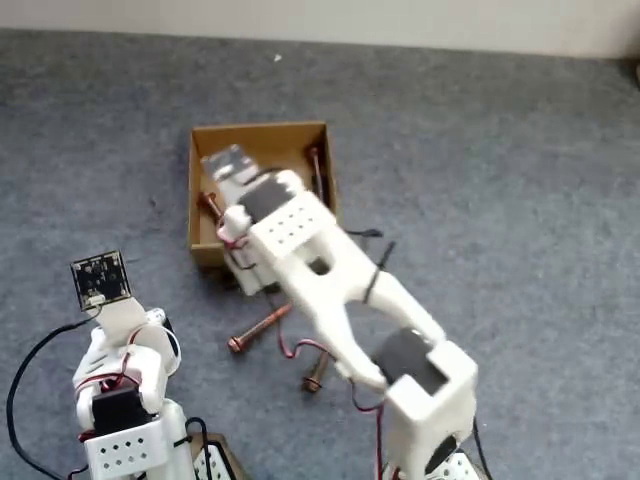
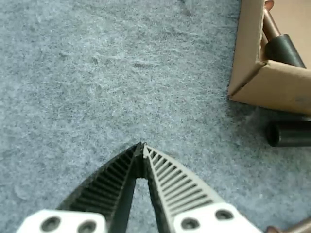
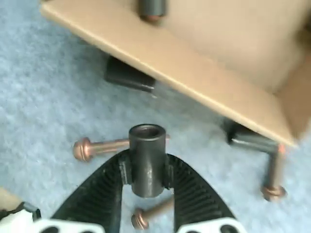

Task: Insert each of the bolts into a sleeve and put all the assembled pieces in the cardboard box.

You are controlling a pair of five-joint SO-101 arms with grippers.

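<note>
Cardboard box [image 1: 258, 133] sat on grey carpet [image 1: 500, 150], with an assembled piece [image 2: 284, 48] inside. Right gripper [image 3: 146, 167] was clamped on a black sleeve [image 3: 147, 145], just outside the box wall. Left gripper [image 2: 142, 151] was pinched fully closed and empty, over carpet near a box corner. Loose bolts [image 3: 99, 146] lay around the held sleeve.

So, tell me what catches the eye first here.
The right gripper is shut on a dark sleeve, its open end showing, just outside the box wall. Copper bolts lie loose on the carpet beyond it. The left gripper is shut and empty over bare carpet beside the box corner.
</note>
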